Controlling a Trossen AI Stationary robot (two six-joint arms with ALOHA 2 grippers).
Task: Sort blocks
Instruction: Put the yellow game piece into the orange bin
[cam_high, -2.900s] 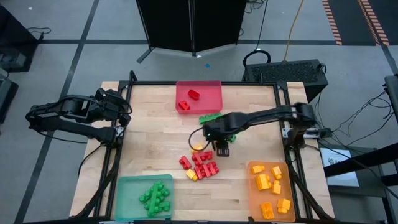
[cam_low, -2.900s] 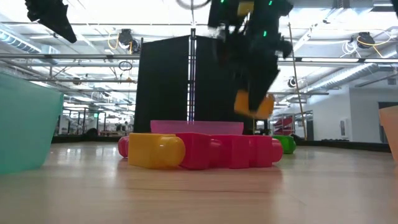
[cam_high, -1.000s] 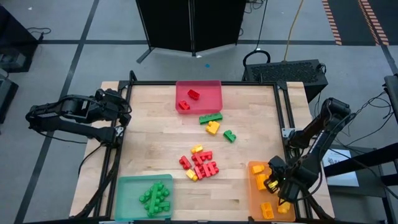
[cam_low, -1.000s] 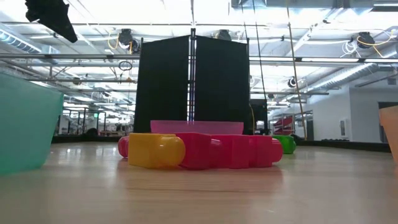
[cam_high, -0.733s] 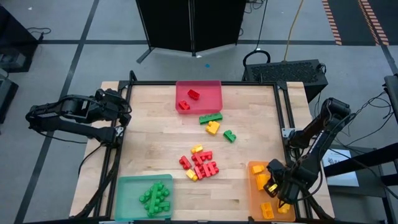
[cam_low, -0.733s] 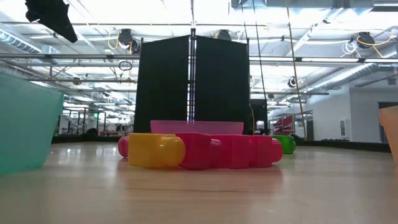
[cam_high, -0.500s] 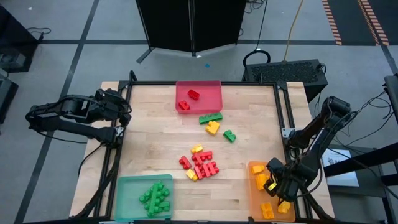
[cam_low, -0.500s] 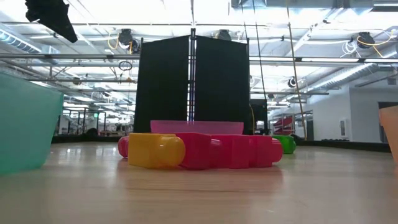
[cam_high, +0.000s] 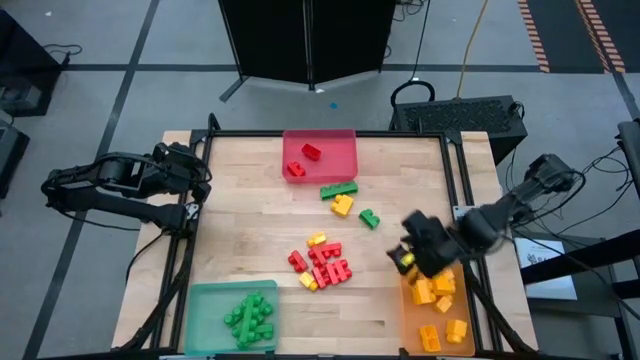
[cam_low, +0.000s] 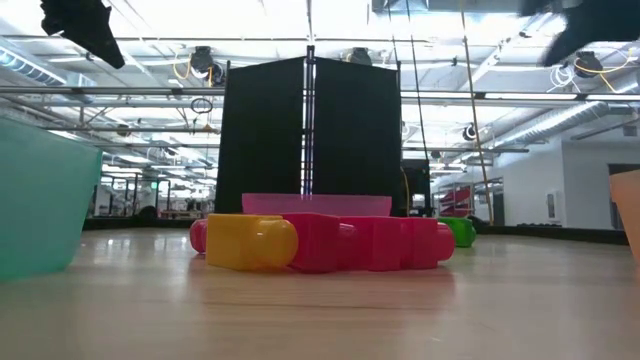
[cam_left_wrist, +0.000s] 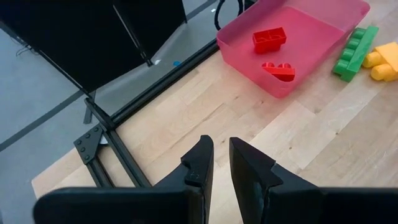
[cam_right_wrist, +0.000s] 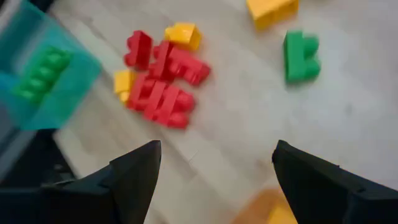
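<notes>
Blocks (cam_high: 322, 262) lay table-centre, nearer the right gripper (cam_high: 420, 250).
Its fingers stood wide apart, holding nothing, pointed toward that cluster.

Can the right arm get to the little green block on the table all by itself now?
Probably yes. The right gripper hangs near the small green block with jaws open and empty, though a yellow block and a long green brick lie close beside that block.

Light: bright and even, from ceiling strip lights (cam_low: 250, 20) that glare white.
Shadows: soft and faint on the tabletop (cam_high: 250, 220).
Blur: right arm (cam_high: 450, 240) smeared from above; right wrist view wholly streaked.
Focus: nearest tabletop at table-top level is soft.
</notes>
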